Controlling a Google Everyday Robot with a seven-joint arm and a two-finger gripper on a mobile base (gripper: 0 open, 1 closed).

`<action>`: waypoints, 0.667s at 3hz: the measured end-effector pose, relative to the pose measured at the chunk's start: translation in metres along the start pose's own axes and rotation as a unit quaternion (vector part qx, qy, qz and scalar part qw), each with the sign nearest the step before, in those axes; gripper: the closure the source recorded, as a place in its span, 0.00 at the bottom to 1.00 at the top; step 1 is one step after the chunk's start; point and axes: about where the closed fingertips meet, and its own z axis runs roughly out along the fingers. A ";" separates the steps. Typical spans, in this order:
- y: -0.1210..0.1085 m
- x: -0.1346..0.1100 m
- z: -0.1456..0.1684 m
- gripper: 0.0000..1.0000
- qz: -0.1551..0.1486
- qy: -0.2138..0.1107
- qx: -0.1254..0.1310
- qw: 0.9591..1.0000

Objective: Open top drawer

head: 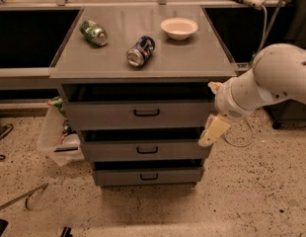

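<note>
The top drawer (103,115) is the widest grey front, just under the cabinet top, with a small black loop handle (146,112) at its centre. A dark gap shows above its front. My gripper (214,128) hangs at the end of the white arm (271,83). It is at the right edge of the cabinet, level with the lower right corner of the top drawer's front and well to the right of the handle.
Two narrower grey drawers (143,150) (148,176) sit below. On the cabinet top (202,53) lie a green can (93,32), a blue can (141,51) and a white bowl (178,27). A clear plastic bin (57,139) stands on the floor at the left. Cables hang at the right.
</note>
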 end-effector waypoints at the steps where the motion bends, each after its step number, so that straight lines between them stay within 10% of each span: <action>1: -0.002 -0.007 0.043 0.00 -0.014 -0.017 -0.022 1.000; 2: 0.006 -0.011 0.109 0.00 -0.027 -0.044 -0.054 0.997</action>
